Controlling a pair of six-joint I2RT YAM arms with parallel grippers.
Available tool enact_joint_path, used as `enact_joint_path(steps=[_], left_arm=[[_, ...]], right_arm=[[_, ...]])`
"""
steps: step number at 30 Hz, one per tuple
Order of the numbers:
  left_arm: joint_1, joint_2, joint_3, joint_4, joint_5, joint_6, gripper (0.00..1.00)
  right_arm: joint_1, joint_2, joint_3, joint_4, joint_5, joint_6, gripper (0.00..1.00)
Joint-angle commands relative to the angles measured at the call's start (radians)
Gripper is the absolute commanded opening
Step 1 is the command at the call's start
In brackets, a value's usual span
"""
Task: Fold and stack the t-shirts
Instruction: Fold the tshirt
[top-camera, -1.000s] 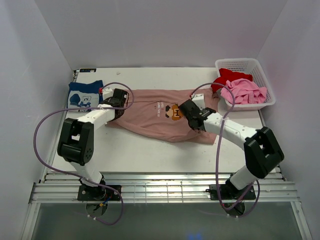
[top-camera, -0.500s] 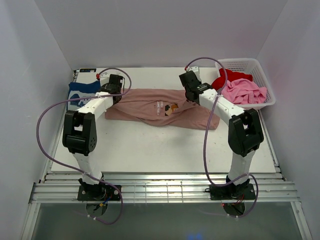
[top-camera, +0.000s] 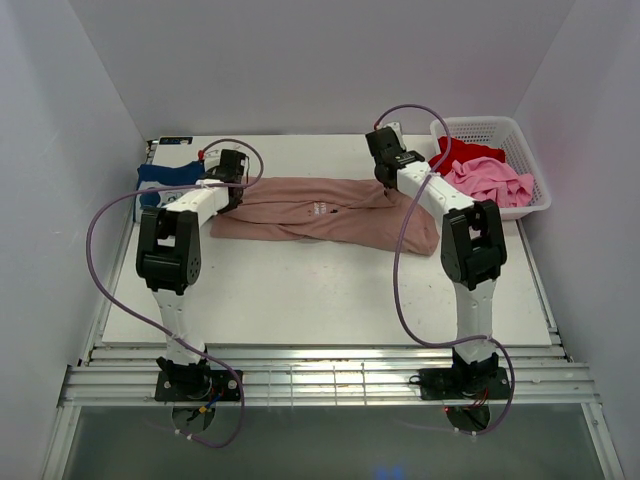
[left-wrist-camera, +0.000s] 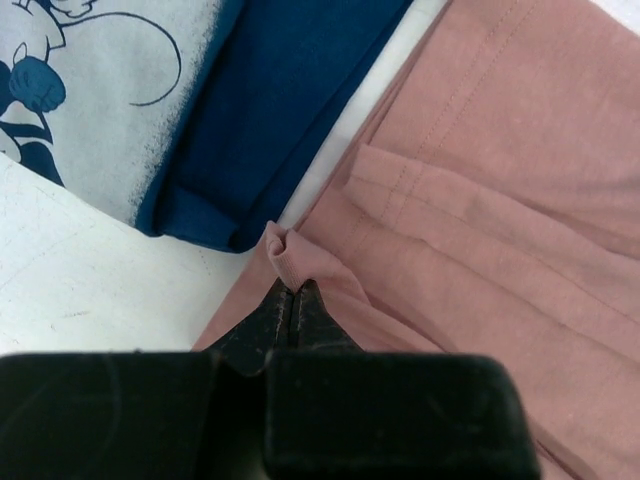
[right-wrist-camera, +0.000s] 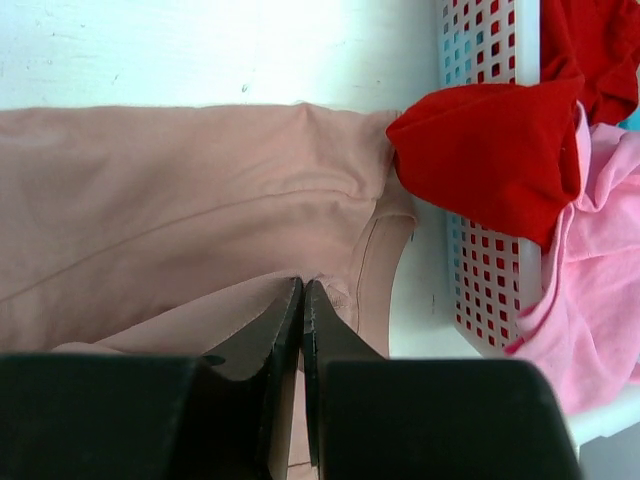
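We see left gripper (left-wrist-camera: 293, 290) and right gripper (right-wrist-camera: 302, 287) both farther toward 12 o'clock than a second ago, each pinched closed on the pink-tan t-shirt (top-camera: 320, 210), now a narrow folded band across the table (top-camera: 300, 290), 9 o'clock end beside the navy t-shirt (left-wrist-camera: 270, 110), 3 o'clock end near the basket (top-camera: 490, 128).

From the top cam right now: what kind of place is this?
Probably a lab robot cell, not a home: bare white walls box in the table, arms bolt to a metal rail, shirts wait in a basket.
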Motion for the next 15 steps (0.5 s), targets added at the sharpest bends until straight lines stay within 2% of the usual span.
enact_joint_path(steps=[1, 8, 15], left_arm=[[0.019, -0.02, 0.055, 0.007, 0.009, 0.015, 0.0], [0.028, -0.011, 0.104, 0.01, 0.02, 0.026, 0.0], [0.033, 0.069, 0.188, 0.003, 0.042, 0.061, 0.0]], right_arm=[[-0.018, 0.015, 0.08, -0.012, 0.006, -0.029, 0.08], [-0.041, 0.058, 0.155, -0.014, -0.011, -0.042, 0.08], [-0.046, 0.151, 0.254, -0.04, -0.014, -0.074, 0.08]])
